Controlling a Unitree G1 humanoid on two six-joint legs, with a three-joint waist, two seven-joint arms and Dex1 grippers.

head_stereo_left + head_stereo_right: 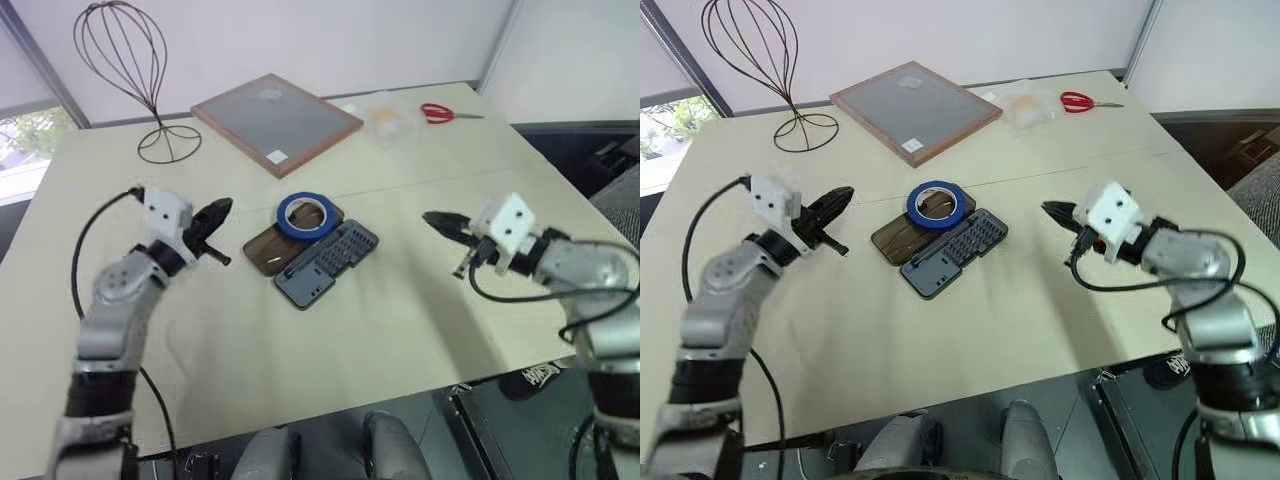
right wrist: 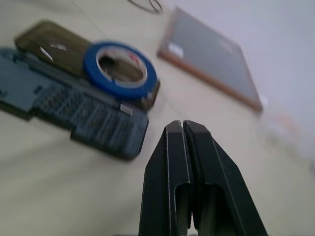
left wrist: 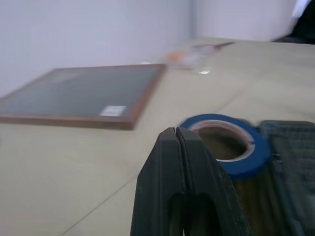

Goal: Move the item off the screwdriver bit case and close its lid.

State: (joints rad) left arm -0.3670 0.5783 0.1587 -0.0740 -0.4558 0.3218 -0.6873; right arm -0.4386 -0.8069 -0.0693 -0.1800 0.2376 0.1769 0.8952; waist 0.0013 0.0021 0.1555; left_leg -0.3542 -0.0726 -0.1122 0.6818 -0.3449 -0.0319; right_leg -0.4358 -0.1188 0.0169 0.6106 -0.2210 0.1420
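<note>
on the open case's lid (image 1: 272,247), blue tape roll (image 1: 306,214), left gripper (image 1: 222,208) and right gripper (image 1: 432,218) both closed, empty

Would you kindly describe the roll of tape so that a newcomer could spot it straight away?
Start at the beige table and find the open bit case near its middle, between the two grippers. The tape lies on the far end of the case's brown see-through lid. It is the table's one blue ring, with a pale inner core.
</note>
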